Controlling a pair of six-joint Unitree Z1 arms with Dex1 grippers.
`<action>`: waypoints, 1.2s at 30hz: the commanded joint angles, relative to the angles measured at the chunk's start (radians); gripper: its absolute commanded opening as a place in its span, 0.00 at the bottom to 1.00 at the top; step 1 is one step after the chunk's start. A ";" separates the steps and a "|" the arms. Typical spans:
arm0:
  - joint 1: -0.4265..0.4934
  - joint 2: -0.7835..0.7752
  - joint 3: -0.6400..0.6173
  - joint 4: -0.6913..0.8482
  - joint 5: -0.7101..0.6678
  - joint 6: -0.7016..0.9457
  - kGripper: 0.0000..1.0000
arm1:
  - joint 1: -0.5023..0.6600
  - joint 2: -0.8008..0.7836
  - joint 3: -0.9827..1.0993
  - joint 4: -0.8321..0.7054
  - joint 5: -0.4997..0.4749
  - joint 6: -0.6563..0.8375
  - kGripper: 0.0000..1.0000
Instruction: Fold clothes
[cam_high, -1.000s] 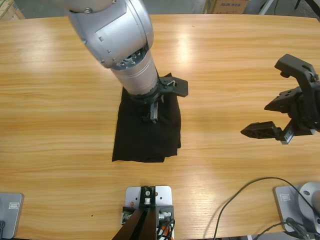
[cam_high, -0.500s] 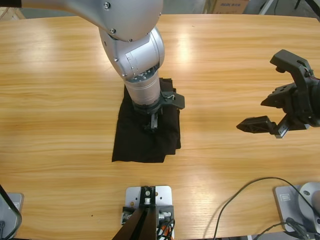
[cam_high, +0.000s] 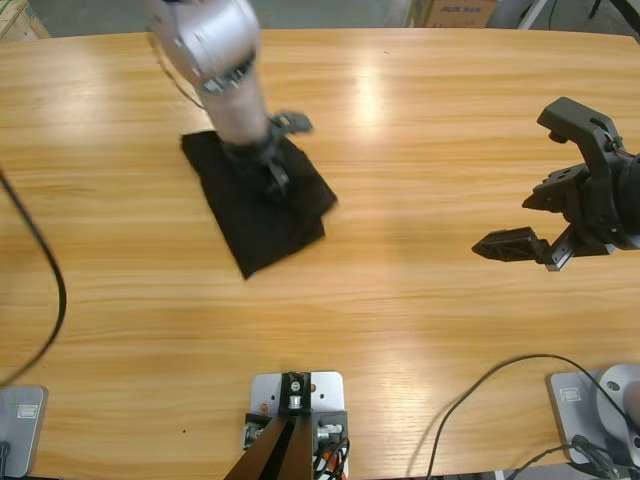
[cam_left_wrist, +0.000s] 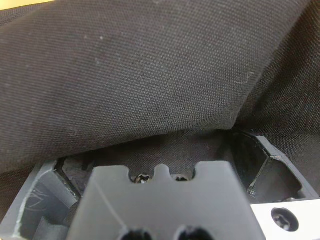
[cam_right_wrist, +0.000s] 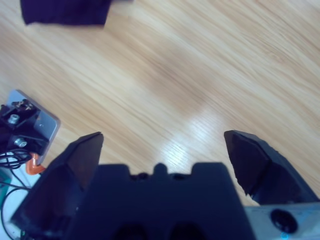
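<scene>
The left gripper (cam_high: 272, 178) is blurred and sunk into the polo shirt (cam_high: 258, 205), so its jaw state cannot be read. In the left wrist view the fabric (cam_left_wrist: 150, 75) fills the picture and covers the jaw tips. The shirt's collar, buttons and lettering are folded out of sight. The right wrist view cuts off the shirt's corner (cam_right_wrist: 65, 12) at the top edge.

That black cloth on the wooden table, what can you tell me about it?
The black cloth is a soft, finely woven-looking garment folded into a compact, roughly rectangular bundle. It lies flat on the long wooden table, left of the middle, turned diagonally to the table's edges. No collar, buttons or lettering show. The left hand of the silver arm presses down on its upper part; up close, a fold of fabric lies between its black fingers. The right hand hangs apart, open.
</scene>
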 joint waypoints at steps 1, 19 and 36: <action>0.286 0.133 -0.047 0.017 0.020 -0.223 1.00 | -0.015 0.048 0.021 -0.031 -0.012 0.015 1.00; 0.623 0.390 -0.709 0.256 0.060 -0.407 1.00 | -0.027 0.155 -0.004 -0.072 0.007 0.006 1.00; 0.484 -0.048 -1.003 0.509 0.065 -0.335 1.00 | -0.027 -0.030 -0.085 0.073 -0.049 -0.049 1.00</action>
